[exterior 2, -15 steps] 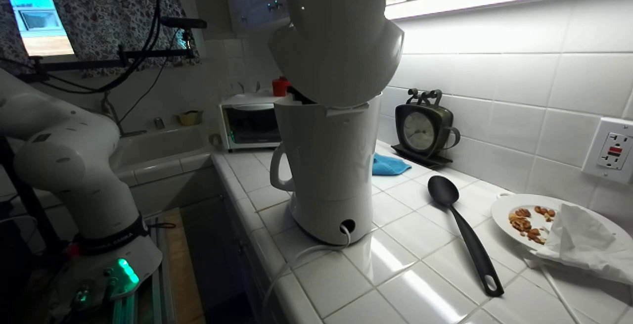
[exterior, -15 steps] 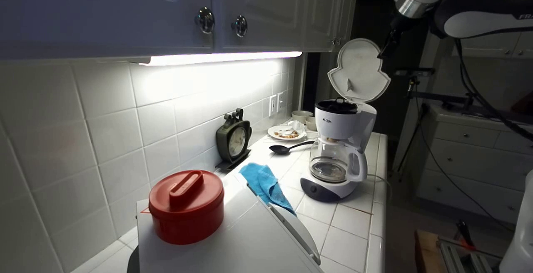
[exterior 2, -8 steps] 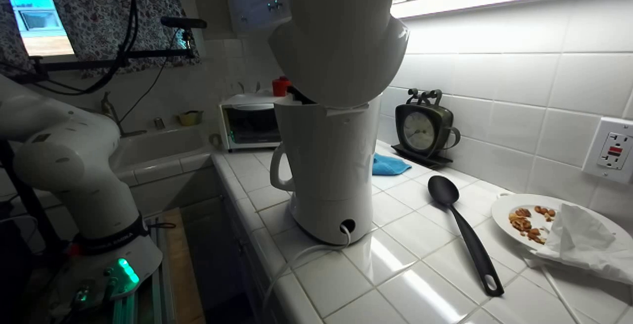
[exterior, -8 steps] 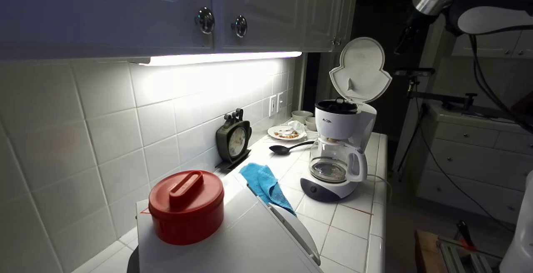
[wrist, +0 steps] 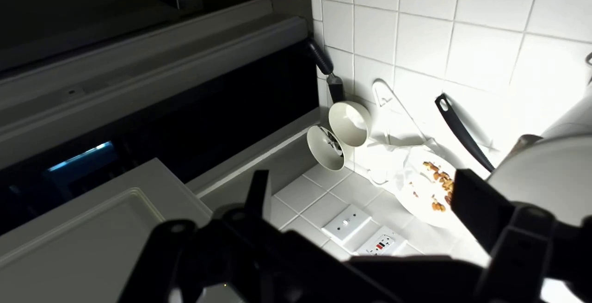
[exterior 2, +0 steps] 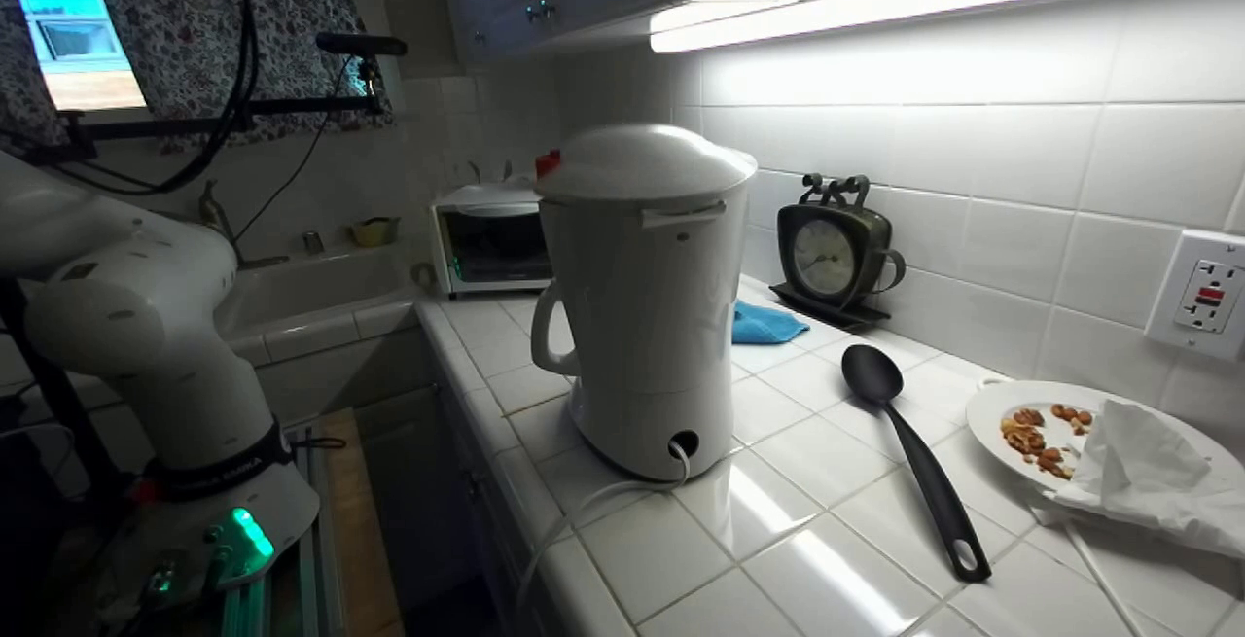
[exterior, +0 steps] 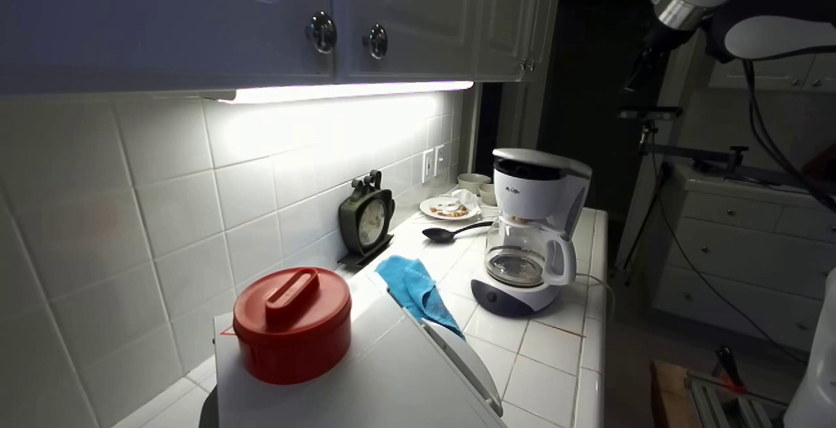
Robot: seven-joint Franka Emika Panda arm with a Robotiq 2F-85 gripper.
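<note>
Hovering nr "Mr. Coffee" coffeemaker (exterior: 529, 199), pincer (wrist: 362, 176) spread apart, "EMIKA" on arm base (exterior 2: 199, 515)

Gripper (wrist: 362, 176) with jaws wide apart

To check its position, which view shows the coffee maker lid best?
Best is an exterior view: a dark gap shows beneath the lid. In an exterior view, mainly its top appears; the wrist view seemingly shows a cropped part.

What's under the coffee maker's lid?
In an exterior view, the front of a black basket shows beneath the lid. The basket's inside can't be seen; the lid covers it.
</note>
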